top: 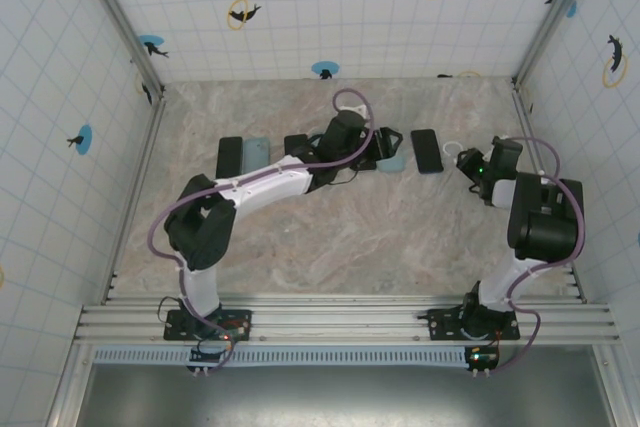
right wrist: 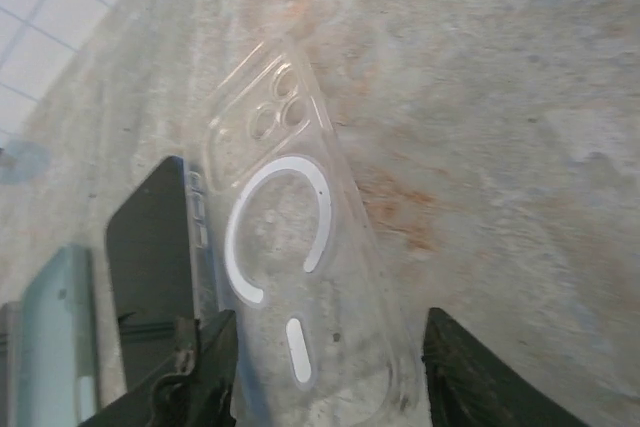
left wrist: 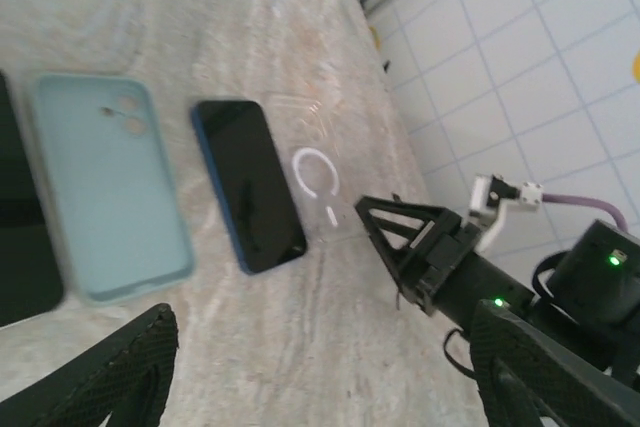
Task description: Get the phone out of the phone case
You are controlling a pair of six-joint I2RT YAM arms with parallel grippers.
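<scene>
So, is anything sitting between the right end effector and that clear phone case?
Nothing visible. The right end effector is open, its fingers framing the near end of the clear phone case, which lies flat on the table. The dark phone lies beside it, out of the path.

The table (top: 400, 237) is showing beige marbling, the phone (left wrist: 248, 185) black with blue edging, the teal case (left wrist: 110, 187) pale, the clear case (right wrist: 300, 247) a white ring.
</scene>
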